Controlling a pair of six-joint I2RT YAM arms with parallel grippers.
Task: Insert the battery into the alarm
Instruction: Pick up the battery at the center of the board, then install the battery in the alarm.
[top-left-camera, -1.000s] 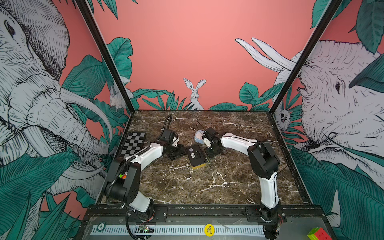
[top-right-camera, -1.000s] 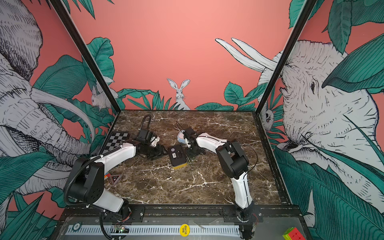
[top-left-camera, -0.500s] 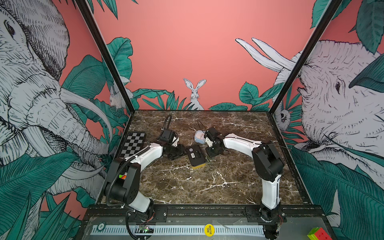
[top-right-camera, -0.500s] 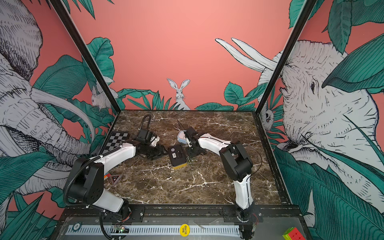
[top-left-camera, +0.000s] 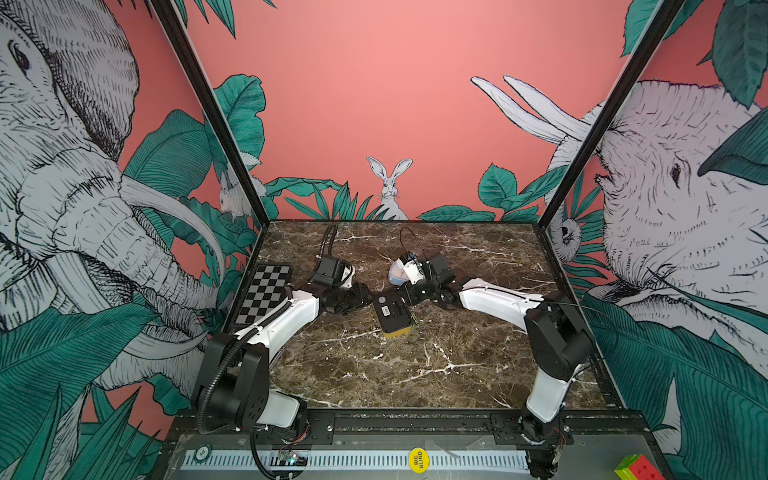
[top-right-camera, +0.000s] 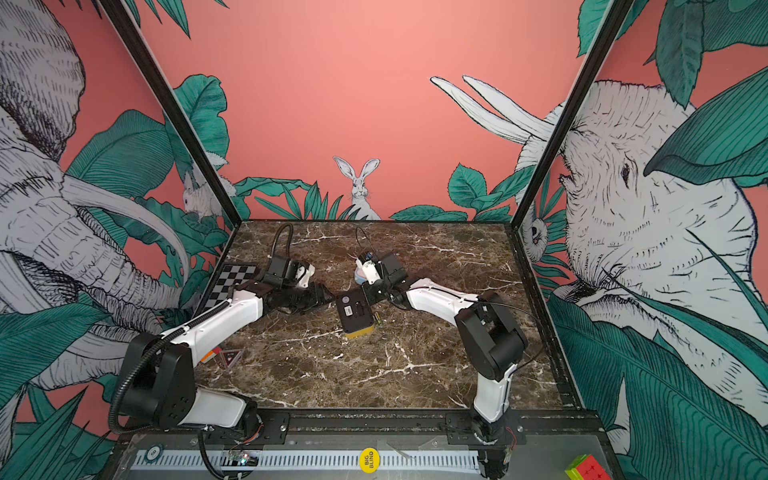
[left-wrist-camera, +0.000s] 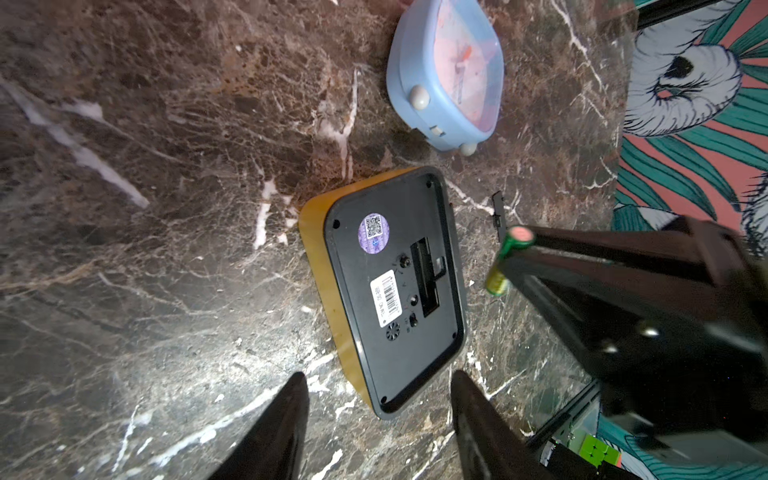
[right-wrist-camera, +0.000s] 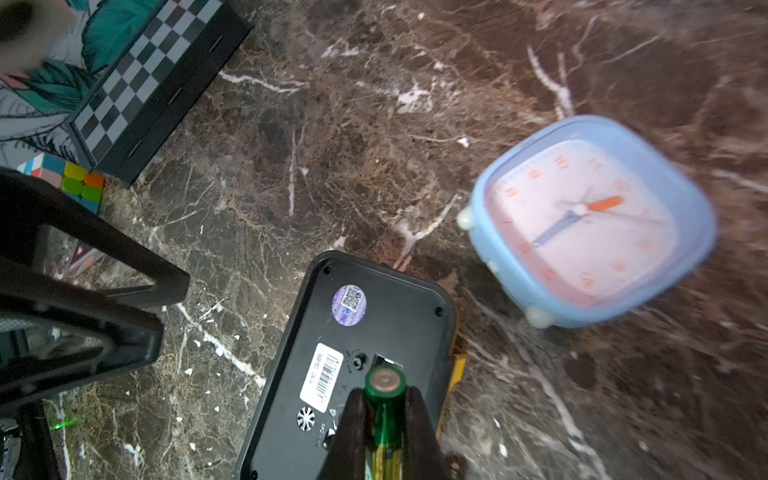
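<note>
Right hand (right-wrist-camera: 385, 397) is pinched on the green-and-gold cylindrical battery (right-wrist-camera: 384, 419). The fingers clamp its sides, so one round end pokes out past the fingertips, free to lead into the opening. Just beyond and below those fingertips lies the yellow-sided rectangular alarm (right-wrist-camera: 399, 324), face down on the brown marble bench (top-left-camera: 415, 374). Its black plastic back is turned up, which is why the battery slot (left-wrist-camera: 426, 276) can be reached at all. The slot is uncovered and looks empty. A thin black strip (left-wrist-camera: 498, 212), probably the slot's cover, lies on the bench just past the battery's tip.

The left wrist view shows the battery (left-wrist-camera: 505, 266) in the air, tilted, beside the alarm's long edge rather than over the slot. So I judge it is not seated yet.

Left hand (left-wrist-camera: 378, 378) is spread, and its two dark fingers (left-wrist-camera: 291, 415) hover above and beside the alarm with nothing between them. It hangs in the air clear of the case, not bracing it.

A pale blue rounded clock with a pink face (right-wrist-camera: 594, 220) sits further out beyond the right hand, near the alarm's far end and apart from it.

The next move calls for laying the battery parallel to the slot's long side, because a crooked entry would jam on the rim.
</note>
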